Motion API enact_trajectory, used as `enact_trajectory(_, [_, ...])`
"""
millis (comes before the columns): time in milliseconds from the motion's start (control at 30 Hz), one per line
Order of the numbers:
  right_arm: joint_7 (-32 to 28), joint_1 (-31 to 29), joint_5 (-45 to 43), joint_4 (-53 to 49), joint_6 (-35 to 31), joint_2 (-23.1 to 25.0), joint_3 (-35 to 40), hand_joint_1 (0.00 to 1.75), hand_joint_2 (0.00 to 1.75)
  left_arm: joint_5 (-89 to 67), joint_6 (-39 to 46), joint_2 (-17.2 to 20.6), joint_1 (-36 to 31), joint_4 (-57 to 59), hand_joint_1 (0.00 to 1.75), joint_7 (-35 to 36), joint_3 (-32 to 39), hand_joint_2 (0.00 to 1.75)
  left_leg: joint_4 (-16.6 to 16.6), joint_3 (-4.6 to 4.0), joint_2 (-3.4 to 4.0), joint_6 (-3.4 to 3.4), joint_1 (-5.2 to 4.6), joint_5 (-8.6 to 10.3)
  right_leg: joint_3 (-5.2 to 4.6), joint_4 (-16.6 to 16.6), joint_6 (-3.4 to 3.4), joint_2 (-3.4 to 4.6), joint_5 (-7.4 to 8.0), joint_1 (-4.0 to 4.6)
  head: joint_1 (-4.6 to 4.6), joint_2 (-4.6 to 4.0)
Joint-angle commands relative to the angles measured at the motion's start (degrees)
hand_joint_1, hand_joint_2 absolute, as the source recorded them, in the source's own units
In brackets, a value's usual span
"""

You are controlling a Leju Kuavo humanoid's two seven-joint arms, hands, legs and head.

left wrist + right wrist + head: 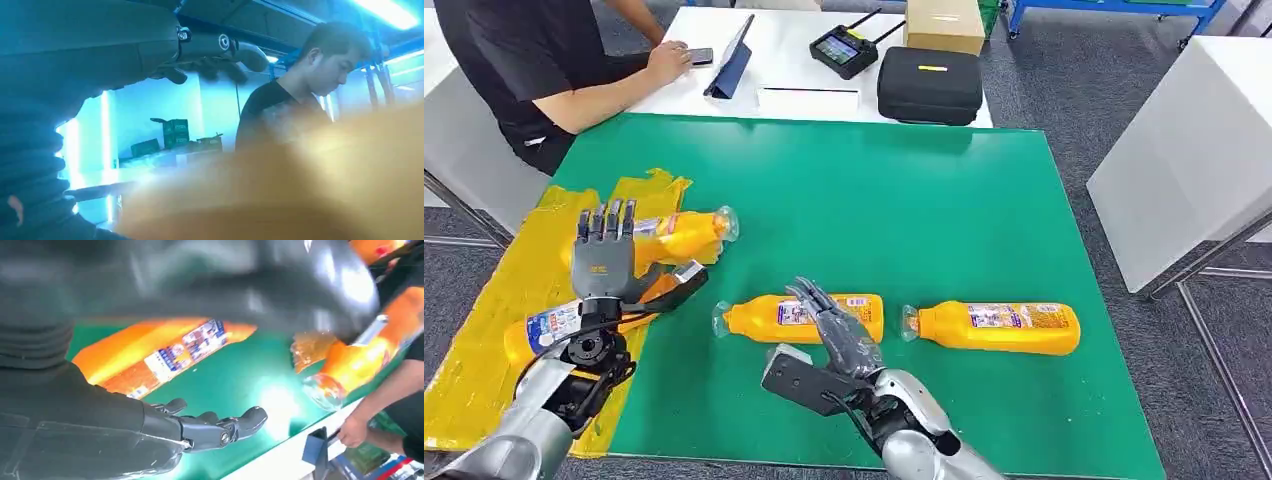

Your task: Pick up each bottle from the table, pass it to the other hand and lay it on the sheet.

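Note:
Several orange bottles lie on the green table. One bottle rests half on the yellow sheet, and a second bottle lies on the sheet under my left hand. That hand is raised with its fingers spread and holds nothing. A third bottle lies mid-table, and my right hand hovers at its near side with fingers extended and empty. The fourth bottle lies to the right. The right wrist view has my right hand's fingers apart above the green top, near the third bottle.
A person sits at the white table behind the green one, hand on a phone. On it lie a tablet, a controller, a black case and a cardboard box. Another white table stands at the right.

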Motion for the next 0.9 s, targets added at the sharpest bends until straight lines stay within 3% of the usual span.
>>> enact_trajectory(33, [-0.30,-2.21,1.25,6.70,0.01,-0.79,-1.52,0.00,0.00,2.97,2.25,-0.98,-2.01,-0.06,0.00,-2.97,-0.80,0.00,-0.01,0.23,-0.12,0.08,-0.01,-0.08,0.25,0.00,-0.27,-0.09,-0.10,0.03,0.00,0.00])
enact_trajectory(233, [0.08,-2.19,2.31,6.69,-0.86,-1.11,-1.58,0.00,0.00,4.04,2.25,-1.15,-0.87,-3.34,0.00,-3.93,-0.29,0.00,-0.02,0.10,-0.08,0.05,-0.01,-0.03,0.13,-0.02,-0.16,-0.06,-0.04,0.01,0.00,0.00])
enact_trajectory(300, [1.68,-2.09,4.65,6.27,-2.24,-1.52,-1.93,0.00,0.00,9.16,2.25,-1.70,1.18,-9.39,0.00,-8.28,2.28,0.00,-0.01,0.17,-0.08,0.07,-0.01,-0.06,0.20,-0.01,-0.23,-0.04,-0.06,0.03,0.00,0.00])
enact_trajectory(333, [1.92,-2.14,5.36,6.24,-2.54,-1.69,-2.08,0.00,1.75,11.89,2.25,-2.18,1.81,-11.20,0.00,-10.67,3.71,0.00,-0.01,0.11,-0.06,0.07,-0.01,-0.04,0.14,-0.01,-0.20,-0.04,-0.04,0.02,0.00,0.00])
enact_trajectory(367, [2.27,-2.54,6.24,6.66,-2.70,-2.05,-2.43,0.00,1.75,14.52,2.25,-3.00,2.99,-15.05,0.00,-13.15,6.32,0.00,0.01,0.13,-0.11,0.08,-0.02,-0.07,0.17,0.01,-0.23,-0.07,-0.07,0.02,0.00,0.00])
enact_trajectory(400, [2.26,-3.33,7.06,7.80,-2.77,-2.29,-2.75,0.00,1.75,24.42,2.25,-5.63,4.66,-19.93,0.00,-21.50,11.52,0.00,0.04,0.26,-0.16,0.11,-0.03,-0.13,0.31,0.04,-0.33,-0.11,-0.15,0.03,0.00,0.00])
enact_trajectory(467, [1.91,-4.95,7.42,10.60,-2.57,-2.03,-3.17,0.00,1.75,33.62,2.25,-7.17,4.76,-21.89,0.00,-27.30,13.95,0.00,0.08,0.16,-0.21,0.13,-0.03,-0.12,0.24,0.04,-0.27,-0.17,-0.13,0.02,0.00,0.00])
enact_trajectory(500, [1.80,-6.46,8.33,13.33,-2.36,-1.53,-2.86,0.00,1.75,45.79,2.07,-7.32,5.88,-25.15,0.00,-32.15,13.38,0.00,0.03,0.03,-0.12,0.08,-0.01,-0.03,0.10,-0.01,-0.16,-0.09,-0.04,0.02,0.00,0.00])
enact_trajectory(633, [2.51,-8.30,12.42,19.35,-2.62,1.13,-3.67,0.00,1.75,67.47,-4.84,-4.20,12.62,-42.70,0.00,-31.74,5.33,0.00,0.01,0.16,0.05,0.08,-0.04,-0.10,0.18,-0.01,-0.22,0.08,-0.04,0.01,0.02,0.00])
enact_trajectory(800, [3.77,-12.33,15.08,27.10,-1.48,3.06,-1.56,0.00,1.75,74.56,-5.94,-3.15,10.87,-44.02,0.00,-32.99,-0.90,0.00,0.07,0.13,-0.08,0.07,0.01,-0.10,0.16,0.07,-0.27,-0.07,-0.11,0.06,-0.02,0.00])
enact_trajectory(900, [3.44,-12.98,15.07,28.49,-1.52,3.40,-1.38,0.00,1.75,74.85,-5.65,-3.21,10.56,-43.49,0.00,-33.48,-1.07,0.00,0.01,0.09,0.03,0.10,0.01,-0.05,0.17,0.01,-0.18,0.02,-0.04,0.05,-0.02,0.00])
